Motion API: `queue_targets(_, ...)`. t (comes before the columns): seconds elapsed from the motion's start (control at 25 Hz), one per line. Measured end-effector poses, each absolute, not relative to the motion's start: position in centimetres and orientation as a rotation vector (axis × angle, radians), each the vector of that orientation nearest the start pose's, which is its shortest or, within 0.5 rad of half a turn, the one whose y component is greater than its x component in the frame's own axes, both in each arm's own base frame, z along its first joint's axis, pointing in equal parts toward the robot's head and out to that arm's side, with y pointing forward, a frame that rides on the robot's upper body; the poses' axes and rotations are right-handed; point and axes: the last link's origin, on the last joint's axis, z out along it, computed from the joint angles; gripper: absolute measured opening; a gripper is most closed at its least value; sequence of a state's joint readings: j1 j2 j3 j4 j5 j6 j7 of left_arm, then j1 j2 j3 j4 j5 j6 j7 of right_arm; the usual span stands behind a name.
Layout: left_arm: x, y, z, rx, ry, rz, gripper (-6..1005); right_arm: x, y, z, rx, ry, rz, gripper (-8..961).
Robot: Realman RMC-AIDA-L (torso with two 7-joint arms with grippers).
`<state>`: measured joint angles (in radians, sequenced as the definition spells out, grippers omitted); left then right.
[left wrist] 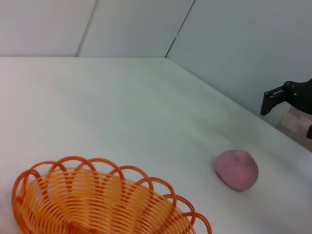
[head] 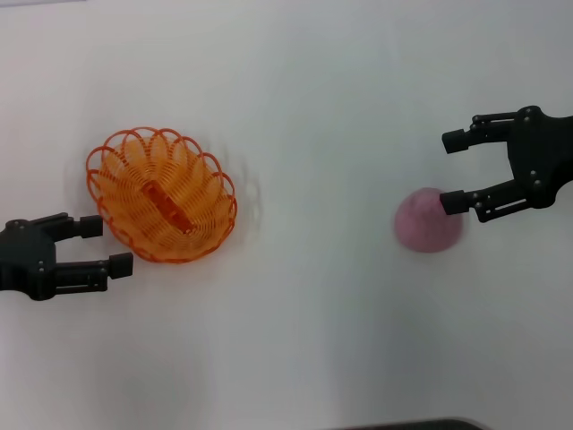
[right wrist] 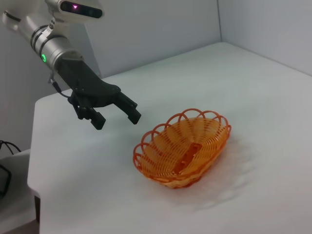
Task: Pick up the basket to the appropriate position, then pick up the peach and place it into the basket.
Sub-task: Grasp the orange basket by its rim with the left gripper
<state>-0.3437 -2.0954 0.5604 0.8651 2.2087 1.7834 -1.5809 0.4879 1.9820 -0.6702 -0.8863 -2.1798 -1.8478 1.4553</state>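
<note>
- The orange wire basket (head: 161, 194) sits on the left part of a plain white desk (head: 313, 340), empty, with an orange bar across its bottom.
- The left pincer (head: 103, 245) hangs just beside the basket's near-left rim, its fingers apart and holding nothing.
- The pink peach (head: 429, 220) rests on the desk's right part, well apart from the basket.
- The right pincer (head: 452, 171) is just beside the peach, fingers spread wide, one tip overlapping the fruit's edge as seen from above; it grips nothing.
- Likely risks: a finger could nudge the round peach and send it rolling, and the light basket could slide or tip if caught only by its looped rim.
- The desk is smooth, bare and white; pale grey walls enclose it on the far sides.
</note>
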Motion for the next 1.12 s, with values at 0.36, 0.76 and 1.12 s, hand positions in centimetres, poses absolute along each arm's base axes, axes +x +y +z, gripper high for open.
queue_targets(0.36, -31.3, 26.0, 3.0, -2.719, -1.007, -0.575, 924, 27.8, 30.6, 6.4, -2.932, 0.515, 0.416, 923)
queue_targets(0.76, -31.1, 26.2, 3.0, -2.721, -0.998, -0.578, 912, 27.8, 30.6, 6.2, -2.926, 0.518, 0.418, 921)
queue_targets(1.12, -29.6, 29.2, 5.7, -2.511, -0.999, -0.823, 902, 27.8, 30.9, 6.0, -2.910, 0.518, 0.410, 920)
